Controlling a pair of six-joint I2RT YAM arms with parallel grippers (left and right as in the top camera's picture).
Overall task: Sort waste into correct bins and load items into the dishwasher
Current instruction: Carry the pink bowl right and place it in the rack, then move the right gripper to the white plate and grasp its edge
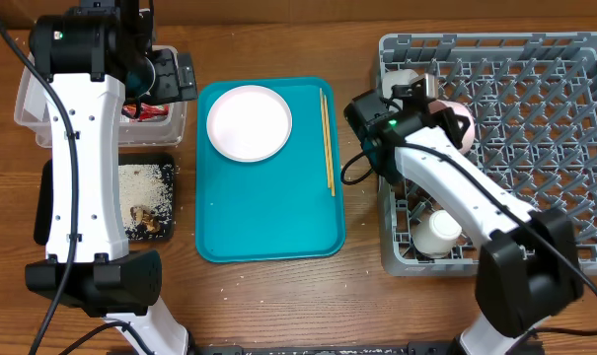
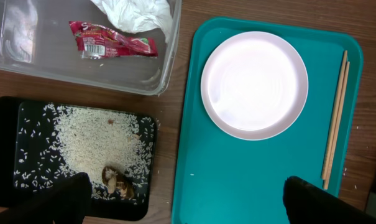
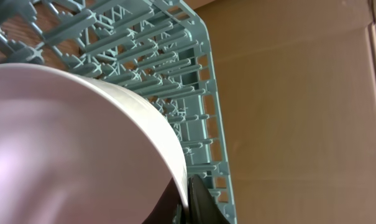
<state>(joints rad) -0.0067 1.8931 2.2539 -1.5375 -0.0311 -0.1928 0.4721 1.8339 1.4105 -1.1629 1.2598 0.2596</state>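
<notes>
The pale plate (image 1: 249,121) and two chopsticks (image 1: 328,138) lie on the teal serving tray (image 1: 268,217); they also show in the left wrist view, plate (image 2: 255,84) and chopsticks (image 2: 335,118). My left gripper (image 2: 191,202) is open and empty by the tray's left edge. The clear tub (image 2: 26,68) holds the red wrapper (image 2: 113,45) and the white tissue (image 2: 138,14). The black tray (image 2: 7,124) holds rice (image 2: 94,137) and brown scraps (image 2: 119,182). My right gripper (image 3: 189,196) is shut on the rim of a pinkish bowl (image 3: 69,143) over the grey rack (image 1: 535,118).
In the rack a white cup (image 1: 439,232) lies near the front left corner and another small bowl (image 1: 402,79) sits at the back left. My left arm (image 1: 81,148) covers part of the tub and black tray in the overhead view.
</notes>
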